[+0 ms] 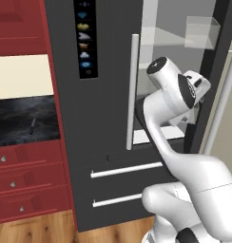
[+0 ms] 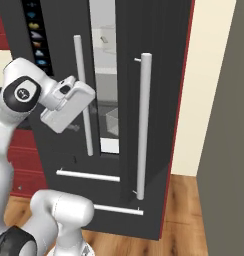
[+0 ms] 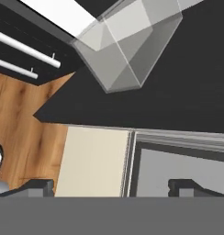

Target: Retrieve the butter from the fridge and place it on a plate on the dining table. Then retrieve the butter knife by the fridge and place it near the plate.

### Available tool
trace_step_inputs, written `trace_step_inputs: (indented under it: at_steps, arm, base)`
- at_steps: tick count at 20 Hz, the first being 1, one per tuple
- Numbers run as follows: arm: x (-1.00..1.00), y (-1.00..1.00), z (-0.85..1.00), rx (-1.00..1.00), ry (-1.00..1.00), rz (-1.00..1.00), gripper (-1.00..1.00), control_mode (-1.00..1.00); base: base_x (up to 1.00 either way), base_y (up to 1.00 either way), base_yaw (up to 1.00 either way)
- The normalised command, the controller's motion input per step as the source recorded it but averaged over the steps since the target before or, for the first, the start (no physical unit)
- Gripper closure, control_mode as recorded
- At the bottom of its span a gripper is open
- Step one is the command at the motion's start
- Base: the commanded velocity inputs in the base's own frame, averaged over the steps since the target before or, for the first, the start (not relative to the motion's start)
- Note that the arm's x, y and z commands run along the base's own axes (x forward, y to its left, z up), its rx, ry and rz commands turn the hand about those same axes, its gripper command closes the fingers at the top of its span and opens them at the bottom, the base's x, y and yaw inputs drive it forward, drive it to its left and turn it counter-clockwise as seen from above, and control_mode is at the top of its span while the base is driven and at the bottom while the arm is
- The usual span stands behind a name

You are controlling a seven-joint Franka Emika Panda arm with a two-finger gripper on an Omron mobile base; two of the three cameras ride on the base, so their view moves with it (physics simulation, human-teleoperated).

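While the tall dark grey fridge [image 1: 103, 118] stands with one door swung open, its smooth matte front shows a black icon panel [image 1: 84, 38], long pale bar handles [image 1: 132, 90] and two drawers with horizontal bars [image 1: 125, 170]. Inside, pale shelves and a clear, box-shaped plastic bin [image 3: 127, 48] are in sight; I cannot make out anything lying in the bin, and I cannot pick out the butter.

The white arm rises from the floor side, bends at its dark-jointed elbow and reaches its blocky hand into the gap at the open door's edge. In the hand view the gripper [image 3: 111, 188] has its two dark finger tips [image 3: 38, 187] standing wide apart, with nothing between them.

To the left, red cabinets [image 1: 23, 185] with small round knobs carry a black marble-look worktop [image 1: 23, 121]. A slim dark grey butter knife [image 1: 32, 126] lies near the right end of that worktop, close to the fridge's side. Below runs a warm wooden plank floor [image 1: 37, 232].
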Motion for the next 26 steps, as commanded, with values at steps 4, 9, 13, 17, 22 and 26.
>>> trace_step_inputs:
  at_steps: [4,9,13,17,22,26]
  arm:
    - [0.45,-0.23,-0.20,0.00,0.00,0.00,-1.00,-1.00]
    - [0.47,-0.05,-0.08,0.00,0.03,0.00,-1.00,-1.00]
    - [0.36,-0.13,-0.02,0.00,0.07,0.00,-1.00,-1.00]
    - [0.11,-0.25,0.00,0.00,0.06,0.00,-1.00,-1.00]
    - [0.10,-0.16,-0.09,0.00,0.09,0.00,-1.00,-1.00]
    - [0.14,-0.15,-0.15,0.00,0.12,0.00,-1.00,-1.00]
  base:
    - [0.00,0.00,0.00]
    - [0.00,0.00,0.00]
    - [0.00,0.00,0.00]
    - [0.00,0.00,0.00]
    - [0.00,0.00,0.00]
    - [0.00,0.00,0.00]
